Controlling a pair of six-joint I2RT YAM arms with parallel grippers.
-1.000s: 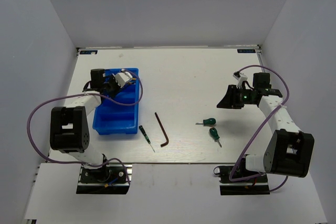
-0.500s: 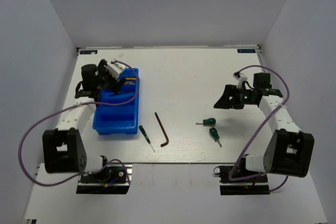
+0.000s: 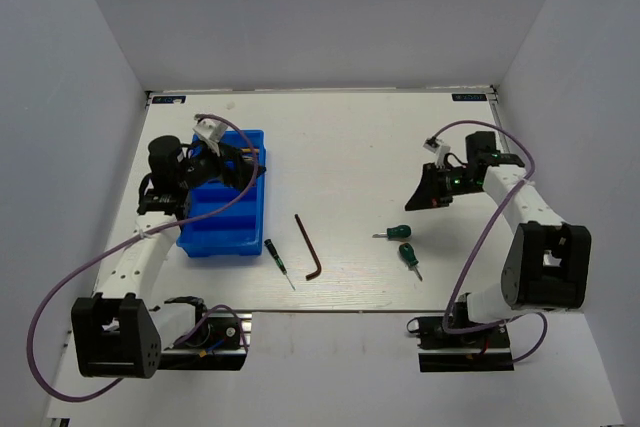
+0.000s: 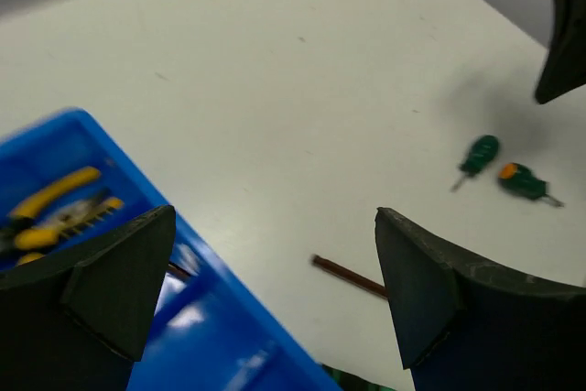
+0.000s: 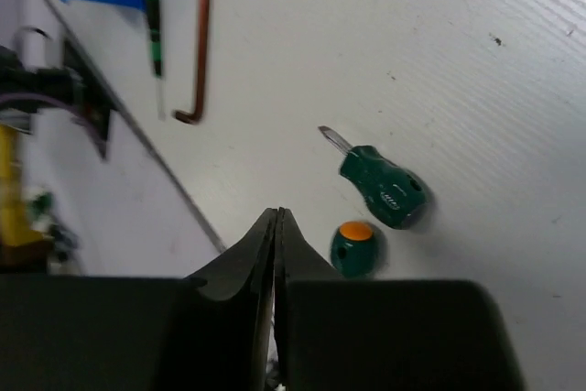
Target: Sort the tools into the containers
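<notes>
The blue tray (image 3: pixel 215 245) stands at the left, with yellow pliers (image 4: pixel 55 212) in a far compartment. My left gripper (image 3: pixel 238 160) hangs over the tray's far right part, open and empty; in the left wrist view (image 4: pixel 275 217) it looks across the tray rim (image 4: pixel 220 336). A dark hex key (image 3: pixel 308 244) and a thin green-handled screwdriver (image 3: pixel 277 260) lie right of the tray. Two stubby green screwdrivers (image 3: pixel 397 233) (image 3: pixel 409 256) lie right of the middle. My right gripper (image 3: pixel 425 192) is shut and empty, just beyond them; its tips (image 5: pixel 276 214) are near both (image 5: pixel 385 190) (image 5: pixel 355 246).
The near table edge runs just below the thin screwdriver and the hex key (image 5: pixel 200 43). The white side walls stand close to both arms. Purple cables loop from each arm.
The left arm's elbow has swung down and to the left, and its gripper stays over the tray's far end. The right gripper has shifted a little to the left.
</notes>
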